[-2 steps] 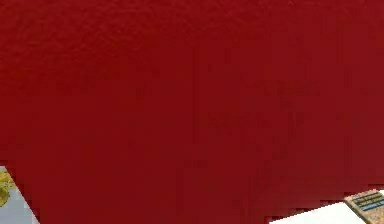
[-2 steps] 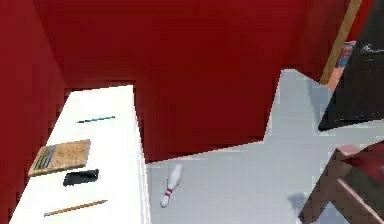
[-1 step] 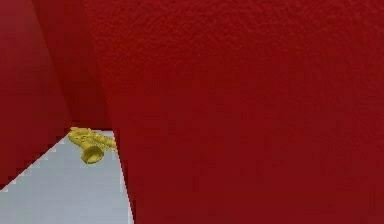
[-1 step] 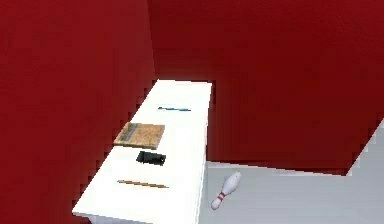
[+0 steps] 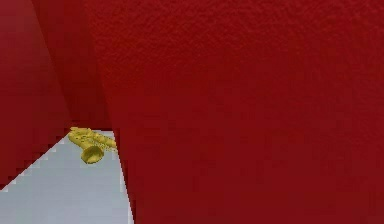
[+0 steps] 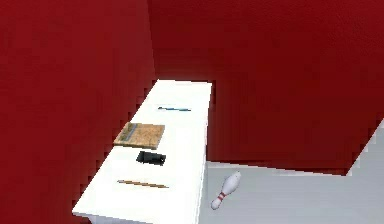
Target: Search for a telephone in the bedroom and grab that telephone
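Observation:
A long white table [image 6: 190, 95] stands against the red wall in the arm side view. On it lies a small flat black rectangle [image 6: 152, 158], shaped like a phone, a little nearer than the table's middle. Just beyond it lies a brown book-like slab [image 6: 141, 133]. A thin blue stick [image 6: 173, 108] lies farther out. At the near end is a thin brown pencil-like stick [image 6: 143, 183].
A white bowling pin [image 6: 227, 190] lies on the grey floor by the table's right side. In the forward view, red walls [image 5: 240, 100] stand close ahead. A yellow object [image 5: 91, 146] sits on the floor in the corner at the lower left.

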